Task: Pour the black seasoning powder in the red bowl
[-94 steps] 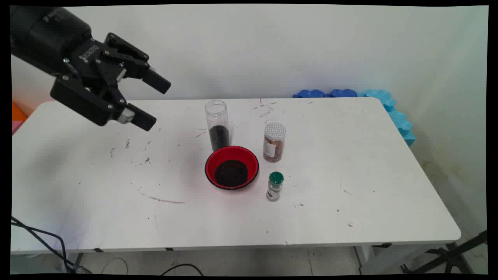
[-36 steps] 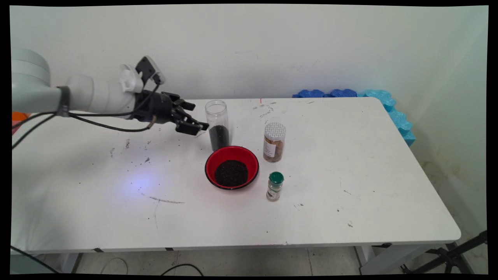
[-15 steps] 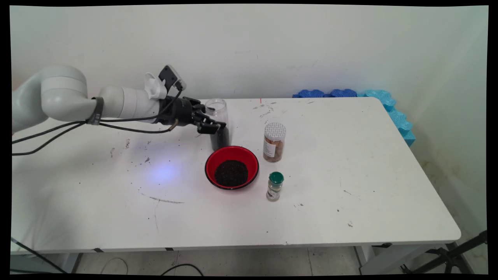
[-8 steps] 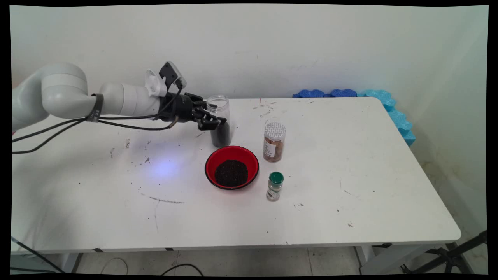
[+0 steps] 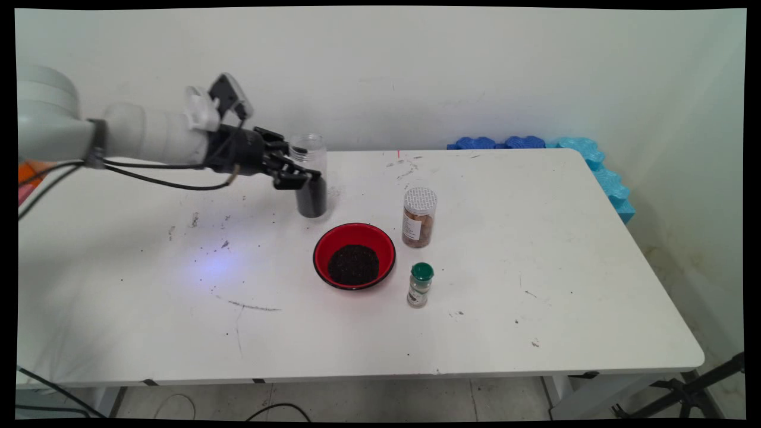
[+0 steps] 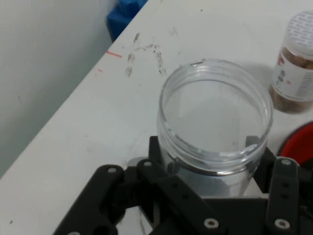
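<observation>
My black gripper (image 5: 303, 169) is shut on a tall clear open jar (image 5: 311, 178) with dark grains in its lower part. The jar hangs upright above the table, left of and behind the red bowl (image 5: 354, 256), which holds dark grains. In the hand view the jar's open mouth (image 6: 215, 115) fills the centre, with the gripper (image 6: 215, 171) clamped round its body just below the rim.
A lidded jar of brown bits (image 5: 419, 217) (image 6: 293, 68) stands right of the bowl. A small green-capped spice bottle (image 5: 420, 285) stands in front of it. Blue foam pieces (image 5: 523, 143) line the table's far right corner. Dark crumbs speckle the white table (image 5: 535, 249).
The gripper reached the jar, shut on it, lifted it off the table and carried it left, away from the bowl.
</observation>
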Controlling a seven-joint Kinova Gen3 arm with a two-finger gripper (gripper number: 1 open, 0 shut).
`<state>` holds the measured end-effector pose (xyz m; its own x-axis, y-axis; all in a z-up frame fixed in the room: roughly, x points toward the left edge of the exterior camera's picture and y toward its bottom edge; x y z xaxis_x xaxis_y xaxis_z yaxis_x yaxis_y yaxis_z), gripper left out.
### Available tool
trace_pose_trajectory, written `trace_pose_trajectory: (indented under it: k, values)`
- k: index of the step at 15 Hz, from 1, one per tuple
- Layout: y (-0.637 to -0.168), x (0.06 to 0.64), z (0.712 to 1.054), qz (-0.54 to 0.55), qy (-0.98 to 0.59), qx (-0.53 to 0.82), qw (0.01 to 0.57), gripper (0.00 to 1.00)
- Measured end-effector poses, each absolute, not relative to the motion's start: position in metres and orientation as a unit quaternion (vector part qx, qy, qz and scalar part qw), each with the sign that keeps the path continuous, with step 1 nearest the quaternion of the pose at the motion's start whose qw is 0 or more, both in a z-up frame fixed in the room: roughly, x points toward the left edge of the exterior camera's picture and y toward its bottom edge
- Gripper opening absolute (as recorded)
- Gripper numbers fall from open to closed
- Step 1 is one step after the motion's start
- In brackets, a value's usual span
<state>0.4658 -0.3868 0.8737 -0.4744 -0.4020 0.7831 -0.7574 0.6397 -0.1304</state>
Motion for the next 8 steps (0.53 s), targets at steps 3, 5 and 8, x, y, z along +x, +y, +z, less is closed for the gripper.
trace_pose_trajectory:
  k: [3, 5, 8]
  values:
    - [-0.369, 0.476, 0.896, 0.234, -0.829, 0.350, 0.367, 0.00]
    - [-0.352, 0.484, 0.915, 0.225, -0.834, 0.349, 0.363, 0.00]
    - [-0.326, 0.494, 0.940, 0.210, -0.843, 0.343, 0.358, 0.00]
